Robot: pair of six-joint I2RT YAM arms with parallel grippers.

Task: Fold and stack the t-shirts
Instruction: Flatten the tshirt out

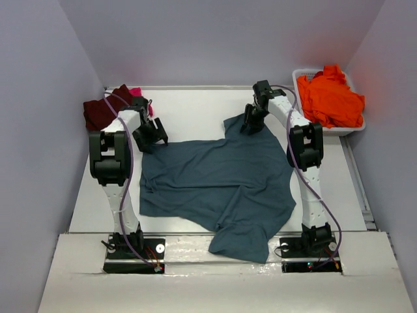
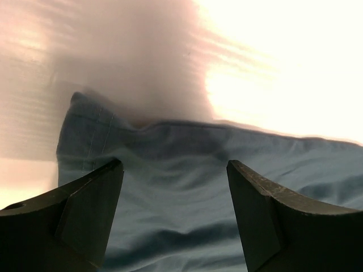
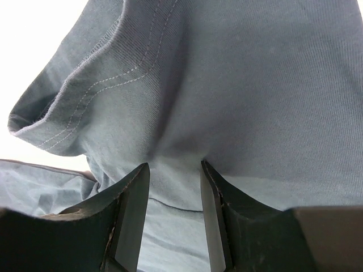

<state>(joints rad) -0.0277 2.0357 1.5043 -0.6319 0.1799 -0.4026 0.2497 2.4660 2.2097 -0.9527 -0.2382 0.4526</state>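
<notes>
1. Nearest the arm bases, one end of the teal shirt (image 1: 215, 182) droops crumpled over the near edge of the desk (image 1: 195, 104). The rest lies spread on the desk middle, between the two arms.
2. Farther out, the shirt's far edge runs left to right, with one set of fingers at each end.
3. Left fingers (image 2: 91, 209) are spread wide and hold nothing. They hover just above the far-left corner, and the stitched hem lies just beyond their tips.
4. Right fingers (image 3: 130, 215) are part open over the cloth at the far-right corner, beside a sleeve hem. The cloth between them lies low.
5. The coming move likely turns on the left corner. It sits directly under and ahead of the left fingers, and the left arm is clearly the nearer one. A short drop and a close should grip that corner.
6. Farthest back on the left, the maroon shirt (image 1: 99, 112) lies heaped loose on the desk, in no container. The pink shirt (image 1: 135, 92) peeks out behind it.
7. Farthest back on the right, a white tub (image 1: 355, 127) holds only the orange shirt (image 1: 329, 98), piled above the rim.
</notes>
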